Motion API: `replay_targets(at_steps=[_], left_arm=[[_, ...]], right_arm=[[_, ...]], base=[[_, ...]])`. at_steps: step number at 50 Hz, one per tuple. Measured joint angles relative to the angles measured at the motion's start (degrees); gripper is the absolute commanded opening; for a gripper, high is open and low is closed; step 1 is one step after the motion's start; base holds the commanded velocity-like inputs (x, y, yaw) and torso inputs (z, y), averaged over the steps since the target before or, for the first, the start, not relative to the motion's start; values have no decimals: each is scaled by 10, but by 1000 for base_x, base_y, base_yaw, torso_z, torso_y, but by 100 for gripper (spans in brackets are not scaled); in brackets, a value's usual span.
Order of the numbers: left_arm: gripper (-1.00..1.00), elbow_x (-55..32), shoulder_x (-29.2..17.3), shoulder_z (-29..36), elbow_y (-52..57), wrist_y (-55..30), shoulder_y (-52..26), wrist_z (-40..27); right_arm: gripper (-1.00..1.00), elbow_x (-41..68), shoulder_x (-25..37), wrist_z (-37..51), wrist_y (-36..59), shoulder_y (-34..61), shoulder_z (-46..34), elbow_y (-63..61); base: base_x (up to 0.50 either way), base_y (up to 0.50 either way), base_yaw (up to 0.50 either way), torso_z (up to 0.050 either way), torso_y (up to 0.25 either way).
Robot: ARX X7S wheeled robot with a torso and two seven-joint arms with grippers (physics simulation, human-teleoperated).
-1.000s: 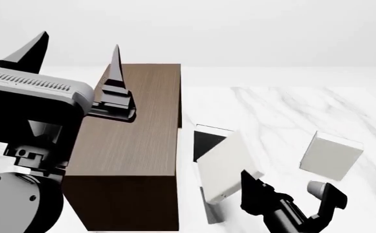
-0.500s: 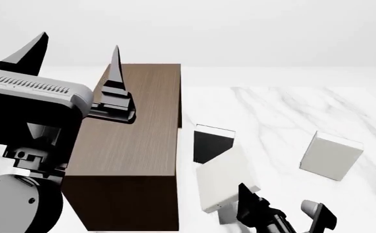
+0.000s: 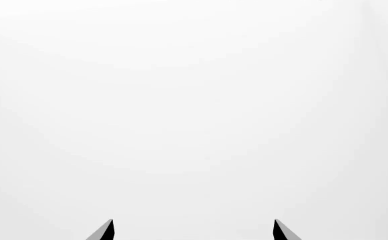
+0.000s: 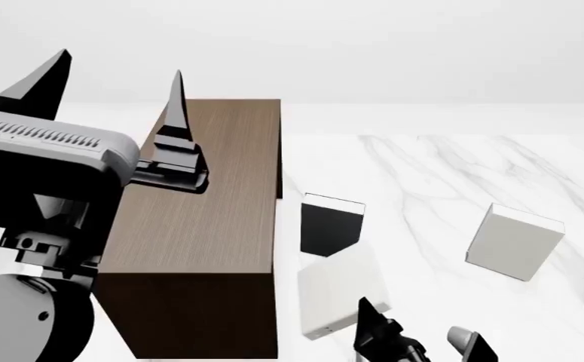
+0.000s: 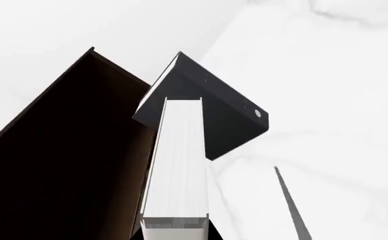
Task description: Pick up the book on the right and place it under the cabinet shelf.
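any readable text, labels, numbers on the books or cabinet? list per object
None readable in any view.
Black book: cover blank; one small pale dot shows on it in the right wrist view, not a character.
Pale book at the right gripper: plain cover, plain page edge.
White book at right: unmarked.
Cabinet: wood grain only.

The right gripper (image 4: 412,343) is cut off by the head view's lower edge; its closure cannot be told. Only two tips of the left gripper's fingers (image 3: 107,231) are shown in the left wrist view. The cabinet shelf (image 5: 67,150) is cropped.
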Motion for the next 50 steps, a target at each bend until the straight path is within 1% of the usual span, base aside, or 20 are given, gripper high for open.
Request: replay_targets(at_steps=[14, 30, 50], left_arm=[[100, -4, -4, -3, 2, 13, 9, 1], [100, -6, -6, -1, 2, 30, 15, 5], [100, -14, -10, -2, 9, 39, 13, 1]], right_arm=[[-100, -23, -21, -50, -63, 23, -23, 92], [-100, -23, -29, -101, -124, 63, -50, 200], [-100, -49, -35, -130, -214, 111, -87, 292]], base=[[0, 0, 0, 0, 1], [0, 0, 0, 0, 1], [3, 0, 2, 0, 0]])
